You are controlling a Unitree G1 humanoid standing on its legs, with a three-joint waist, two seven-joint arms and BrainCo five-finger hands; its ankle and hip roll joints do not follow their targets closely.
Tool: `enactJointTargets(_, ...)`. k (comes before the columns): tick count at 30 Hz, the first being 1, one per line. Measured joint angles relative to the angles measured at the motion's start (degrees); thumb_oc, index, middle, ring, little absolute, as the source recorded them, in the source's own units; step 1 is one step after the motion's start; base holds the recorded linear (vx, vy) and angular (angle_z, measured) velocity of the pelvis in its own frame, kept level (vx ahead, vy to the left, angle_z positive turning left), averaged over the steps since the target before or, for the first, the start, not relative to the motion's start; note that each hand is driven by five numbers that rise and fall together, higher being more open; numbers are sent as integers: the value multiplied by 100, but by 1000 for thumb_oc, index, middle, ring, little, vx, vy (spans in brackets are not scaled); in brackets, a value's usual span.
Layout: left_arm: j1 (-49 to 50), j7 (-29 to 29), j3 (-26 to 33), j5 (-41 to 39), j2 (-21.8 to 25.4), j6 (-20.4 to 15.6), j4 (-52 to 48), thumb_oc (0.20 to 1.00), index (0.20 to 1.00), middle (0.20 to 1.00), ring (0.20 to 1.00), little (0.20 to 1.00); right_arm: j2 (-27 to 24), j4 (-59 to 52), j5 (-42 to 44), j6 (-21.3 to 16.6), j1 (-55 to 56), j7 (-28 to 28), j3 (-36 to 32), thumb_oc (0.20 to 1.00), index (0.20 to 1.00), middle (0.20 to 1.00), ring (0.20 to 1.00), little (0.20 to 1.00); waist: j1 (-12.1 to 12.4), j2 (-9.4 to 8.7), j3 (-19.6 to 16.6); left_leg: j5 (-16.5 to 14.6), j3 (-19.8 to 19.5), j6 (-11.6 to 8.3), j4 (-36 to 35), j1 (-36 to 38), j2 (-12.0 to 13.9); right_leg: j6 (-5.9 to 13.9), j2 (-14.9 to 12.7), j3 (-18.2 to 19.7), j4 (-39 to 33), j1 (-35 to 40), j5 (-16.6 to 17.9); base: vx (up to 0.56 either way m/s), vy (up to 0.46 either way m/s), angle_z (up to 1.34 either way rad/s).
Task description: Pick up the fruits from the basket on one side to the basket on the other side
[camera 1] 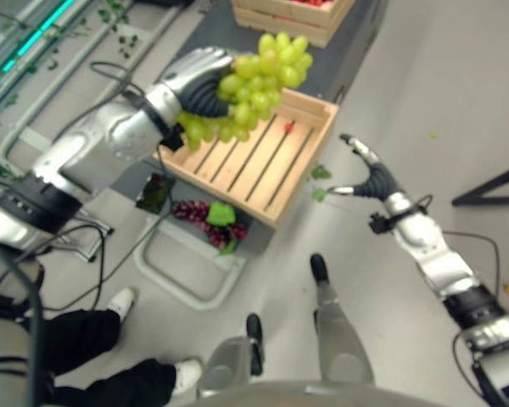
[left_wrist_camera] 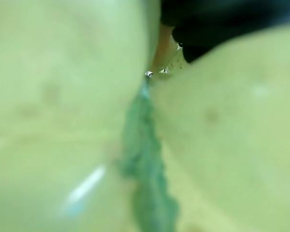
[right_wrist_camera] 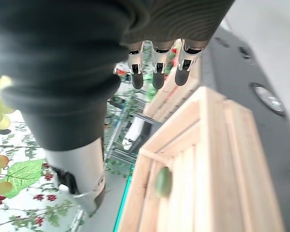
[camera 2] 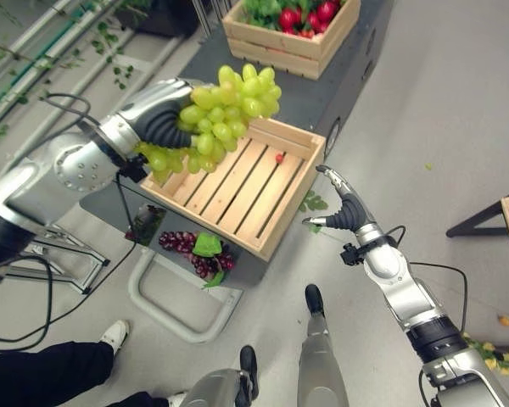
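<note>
The left hand (camera 2: pixel 174 114) is gripping the green grape bunch (camera 2: pixel 225 106) above the near wooden crate (camera 2: pixel 237 191); the far crate (camera 2: pixel 284 38) is lying straight beyond; the right hand (camera 2: pixel 343 208) is hanging released beside the near crate.

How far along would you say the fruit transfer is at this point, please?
Midway: the left hand holds green grapes above the near crate, which has one small red fruit and a green oval item. Red fruit sits in the far crate. Right hand hangs open alongside.
</note>
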Motion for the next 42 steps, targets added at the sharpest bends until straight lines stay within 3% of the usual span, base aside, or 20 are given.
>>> enactJointTargets(12, 62, 3, -48, 1143, -328, -17, -239, 200, 200, 200, 200, 200, 371, 120, 126, 234, -10, 242, 399, 1000, 1000, 1000, 1000, 1000, 80, -32, -678, 59, -118, 86, -355, 398, -7, 23, -46, -149, -171, 378, -62, 60, 9, 5)
enactJointTargets(17, 835, -81, 261, 1609, -295, -117, -616, 200, 200, 200, 200, 200, 509, 208, 102, 268, 109, 353, 421, 1000, 1000, 1000, 1000, 1000, 67, -72, -939, 73, -107, 100, -573, 619, 19, 28, -18, -151, -312, 551, -61, 53, 6, -4)
enactJointTargets(23, 1876, -283, 591, 2117, 249, -242, -1090, 200, 200, 200, 200, 200, 723, 285, 101, 318, 716, 589, 420, 1000, 1000, 1000, 1000, 1000, 51, -183, -1094, 117, -75, 125, -747, 721, 19, 40, -13, -145, -397, 588, -51, 27, 4, -3)
enactJointTargets(30, 2024, -386, 805, 2459, 920, -395, -1524, 200, 200, 200, 200, 200, 1005, 326, 101, 338, 1040, 726, 449, 1000, 1000, 1000, 1000, 1000, 58, -163, -1110, 175, 13, 145, -915, 812, -1, 89, -19, -107, -465, 588, -13, 6, 32, -5)
enactJointTargets(39, 2788, -368, 1281, 2798, 967, -521, -1584, 200, 200, 200, 200, 200, 955, 274, 102, 333, 1392, 824, 545, 1000, 1000, 1000, 1000, 1000, 34, 200, -1159, 195, 156, 180, -1073, 922, -59, 95, -36, 9, -475, 572, -12, -6, 38, -8)
enactJointTargets(42, 3111, -373, 1450, 2826, 967, -530, -1675, 200, 200, 200, 200, 200, 898, 273, 93, 332, 1440, 847, 541, 1000, 1000, 1000, 1000, 1000, 26, 223, -1151, 199, 179, 186, -1071, 923, -68, 96, -37, 34, -476, 560, -14, -13, 24, -5)
